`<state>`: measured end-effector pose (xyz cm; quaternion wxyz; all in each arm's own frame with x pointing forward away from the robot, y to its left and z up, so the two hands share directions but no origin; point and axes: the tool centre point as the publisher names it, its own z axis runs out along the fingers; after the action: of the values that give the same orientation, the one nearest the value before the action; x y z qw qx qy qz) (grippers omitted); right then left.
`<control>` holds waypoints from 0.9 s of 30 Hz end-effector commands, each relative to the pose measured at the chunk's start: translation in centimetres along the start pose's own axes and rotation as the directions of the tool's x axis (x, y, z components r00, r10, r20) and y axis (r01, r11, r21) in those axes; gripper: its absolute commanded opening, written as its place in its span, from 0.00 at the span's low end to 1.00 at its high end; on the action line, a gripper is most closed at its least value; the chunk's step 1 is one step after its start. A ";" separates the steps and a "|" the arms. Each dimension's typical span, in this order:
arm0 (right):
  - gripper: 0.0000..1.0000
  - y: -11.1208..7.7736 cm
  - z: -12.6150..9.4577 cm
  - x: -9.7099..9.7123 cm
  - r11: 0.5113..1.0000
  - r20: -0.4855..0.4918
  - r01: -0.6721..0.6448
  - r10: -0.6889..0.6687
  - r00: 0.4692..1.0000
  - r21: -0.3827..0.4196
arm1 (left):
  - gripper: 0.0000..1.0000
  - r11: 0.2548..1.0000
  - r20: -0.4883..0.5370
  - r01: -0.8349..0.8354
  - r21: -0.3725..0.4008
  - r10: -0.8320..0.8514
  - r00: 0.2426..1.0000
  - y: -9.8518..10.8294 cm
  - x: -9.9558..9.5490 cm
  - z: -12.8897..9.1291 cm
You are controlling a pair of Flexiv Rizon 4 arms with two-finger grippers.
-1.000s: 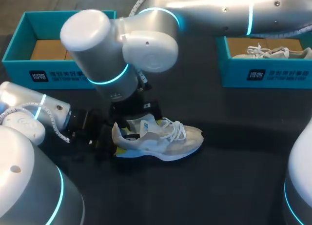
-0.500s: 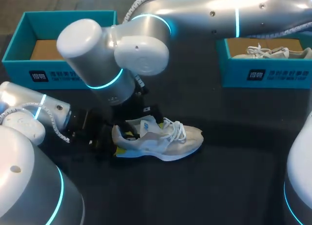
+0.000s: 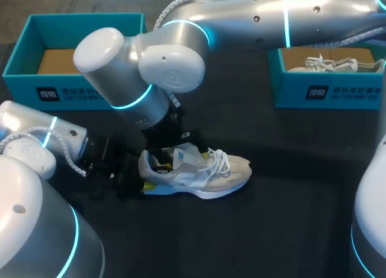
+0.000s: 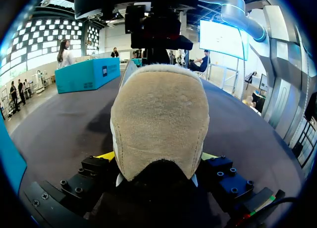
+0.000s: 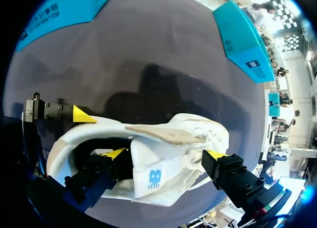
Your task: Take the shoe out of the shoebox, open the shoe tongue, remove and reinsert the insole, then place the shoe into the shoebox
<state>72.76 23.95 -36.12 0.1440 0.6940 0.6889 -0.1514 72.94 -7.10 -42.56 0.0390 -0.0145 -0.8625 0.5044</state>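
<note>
Shoe (image 3: 202,172): pale suede and mesh, upright on the dark surface (image 3: 289,217), outside the teal shoebox (image 3: 338,94), long axis running left to right, toe to the right. My left gripper (image 4: 157,159) clamps the rounded heel. My right gripper (image 5: 166,155) stands wide astride the tongue.

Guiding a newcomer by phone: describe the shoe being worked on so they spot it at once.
On the dark table, in front of the teal shoeboxes, a pale sneaker stands on its sole, heel in the left arm's jaws. Unlike the other sneaker, it lies outside any box.
</note>
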 end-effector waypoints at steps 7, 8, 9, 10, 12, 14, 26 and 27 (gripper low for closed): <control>1.00 -0.7 -0.9 -0.4 0.988 0.057 -0.154 0.154 0.986 0.003 | 0.00 1.000 -0.001 0.001 -0.003 -0.001 1.000 0.2 -0.2 0.3; 1.00 -0.8 -0.9 -0.5 0.988 0.060 -0.156 0.156 0.986 0.003 | 0.00 1.000 -0.001 0.001 -0.003 -0.001 1.000 0.2 -0.2 0.3; 1.00 -0.9 -1.0 -0.7 0.987 0.065 -0.160 0.159 0.985 0.003 | 0.00 1.000 -0.001 0.001 -0.003 -0.001 1.000 0.2 -0.2 0.3; 1.00 -0.9 -1.0 -0.9 0.987 0.068 -0.161 0.161 0.985 0.003 | 0.00 1.000 -0.001 0.001 -0.003 -0.001 1.000 0.2 -0.2 0.3; 1.00 -1.1 -1.1 -1.3 0.986 0.072 -0.169 0.168 0.983 0.005 | 0.00 1.000 -0.001 0.001 -0.003 -0.001 1.000 0.2 -0.2 0.3; 1.00 -1.1 -1.2 -1.6 0.985 0.077 -0.174 0.173 0.982 0.006 | 0.00 1.000 -0.001 0.001 -0.003 -0.001 1.000 0.2 -0.2 0.3; 0.49 -1.1 -1.5 -2.5 0.980 0.089 -0.199 0.197 0.976 0.010 | 0.00 1.000 -0.001 0.001 -0.003 -0.001 1.000 0.2 -0.2 0.3; 0.45 -1.1 -1.6 -2.6 0.979 0.090 -0.202 0.200 0.976 0.009 | 0.00 1.000 -0.001 0.001 -0.003 -0.001 1.000 0.2 -0.2 0.3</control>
<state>72.20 22.42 -33.92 0.1625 0.6895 0.6786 -0.1940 72.94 -7.10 -42.56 0.0390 -0.0145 -0.8625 0.5044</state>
